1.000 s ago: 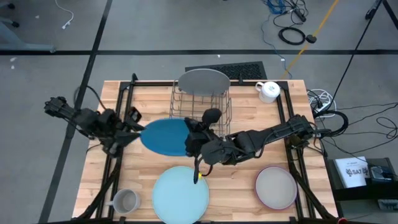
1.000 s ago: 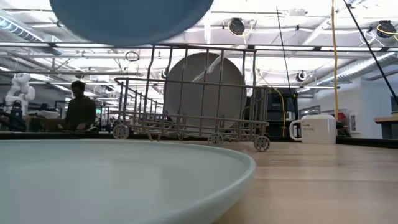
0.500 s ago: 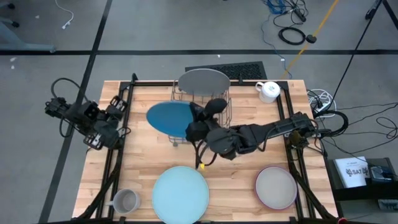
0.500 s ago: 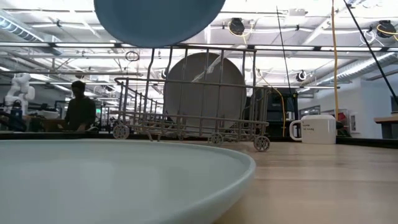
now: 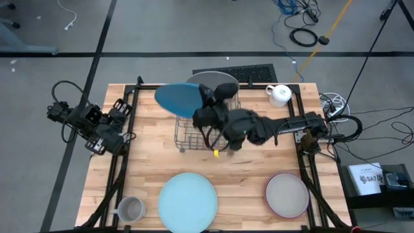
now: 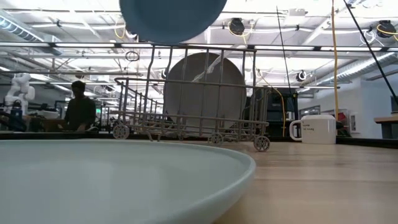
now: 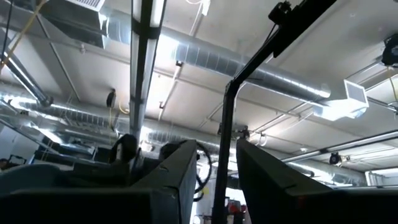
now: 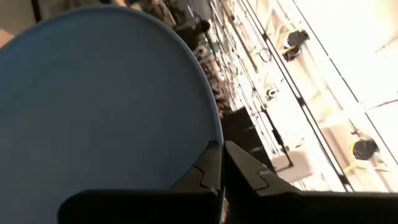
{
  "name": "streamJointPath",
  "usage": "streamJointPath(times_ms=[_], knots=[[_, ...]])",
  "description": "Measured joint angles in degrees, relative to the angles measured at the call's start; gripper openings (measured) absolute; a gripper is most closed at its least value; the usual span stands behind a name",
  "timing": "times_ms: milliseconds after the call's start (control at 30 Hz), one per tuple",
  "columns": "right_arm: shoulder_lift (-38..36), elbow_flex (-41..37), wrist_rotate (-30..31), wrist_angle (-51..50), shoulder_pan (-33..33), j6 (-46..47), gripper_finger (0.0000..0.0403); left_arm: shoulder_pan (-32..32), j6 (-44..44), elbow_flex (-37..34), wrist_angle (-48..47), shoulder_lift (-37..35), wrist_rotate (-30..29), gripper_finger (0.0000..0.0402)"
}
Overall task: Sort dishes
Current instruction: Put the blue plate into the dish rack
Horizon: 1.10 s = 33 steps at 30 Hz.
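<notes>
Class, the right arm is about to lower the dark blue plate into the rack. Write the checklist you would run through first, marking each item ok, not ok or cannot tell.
1. Right tool shut on dark blue plate: ok.
2. Plate above the rack: ok.
3. Plate lined up with a free slot: cannot tell.
4. Grey plate standing upright in the rack: ok.
5. Left tool clear at the table's left edge: ok.
6. White mug clear of the rack: ok.

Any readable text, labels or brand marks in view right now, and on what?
None can be read.
White mug: small dark print on its side, too small to read.
White box on the floor right of the table: a dark label, too blurred to read.
</notes>
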Motion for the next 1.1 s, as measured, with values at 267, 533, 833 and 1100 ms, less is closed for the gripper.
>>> streamJointPath(times_ms=[267,533,833,1100], knots=[[-0.2,0.0,-1.6,-12.7,-8.6,1.0,0.0,0.0,2.6,0.0,0.1,0.0,-0.2,0.0114],[-0.2,0.0,-12.5,-27.6,-15.0,7.2,0.0,0.0,2.6,0.0,0.7,0.0,-0.2,0.0114],[-0.2,0.0,-19.4,-31.3,-18.6,0.0,0.0,0.0,2.6,0.0,1.0,0.0,-0.1,0.0114],[-0.2,0.0,-24.6,-35.4,-21.8,-1.8,0.0,0.0,4.6,0.0,1.6,-0.1,0.1,0.0114]])
